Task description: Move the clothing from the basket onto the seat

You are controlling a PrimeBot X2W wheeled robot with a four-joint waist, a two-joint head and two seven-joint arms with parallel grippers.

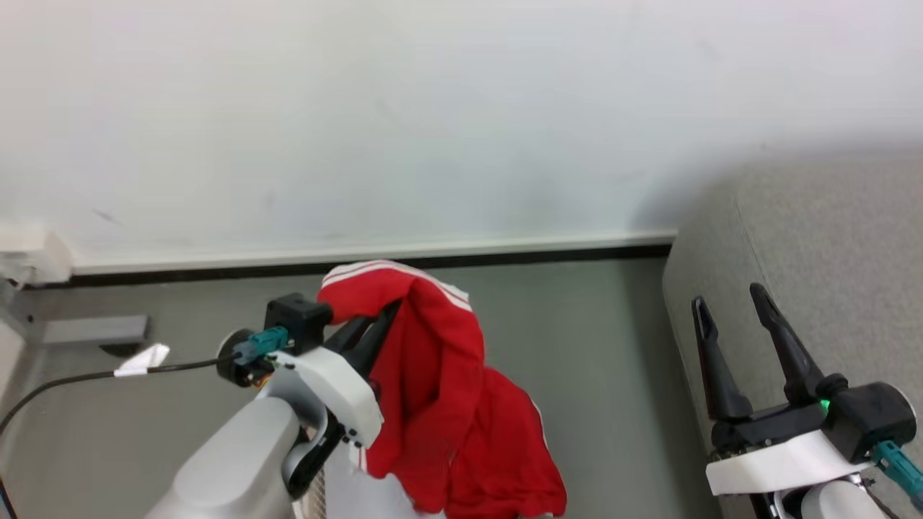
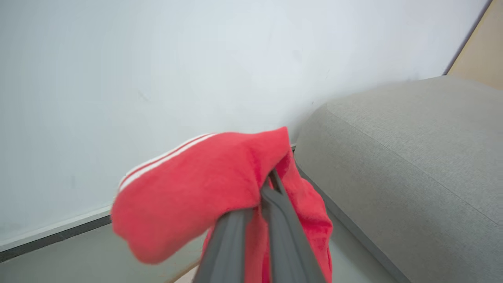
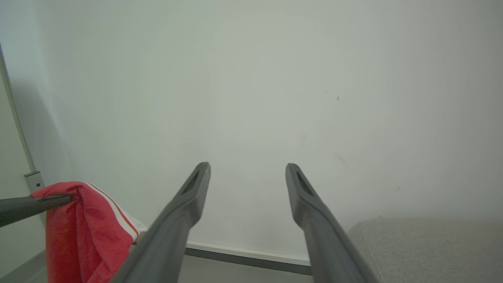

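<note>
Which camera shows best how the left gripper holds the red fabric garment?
Left wrist view: the left gripper pinches a fold of the red white-striped fabric garment up close. Head view shows it draping downward; right wrist view shows a striped edge.

The clothing (image 1: pixel 447 389), cropped below, buries the tips of the left claw (image 2: pixel 270 182).

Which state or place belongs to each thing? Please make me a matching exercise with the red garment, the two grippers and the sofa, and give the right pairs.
Things
1. red garment
2. left gripper
3. right gripper
4. grey sofa

States or places
A. jaws apart, holding nothing
B. upholstered, at the robot's right
C. hangs down, with white stripes at its edge
D. jaws shut on soft cloth

Right pairs: 1-C, 2-D, 3-A, 4-B
</note>
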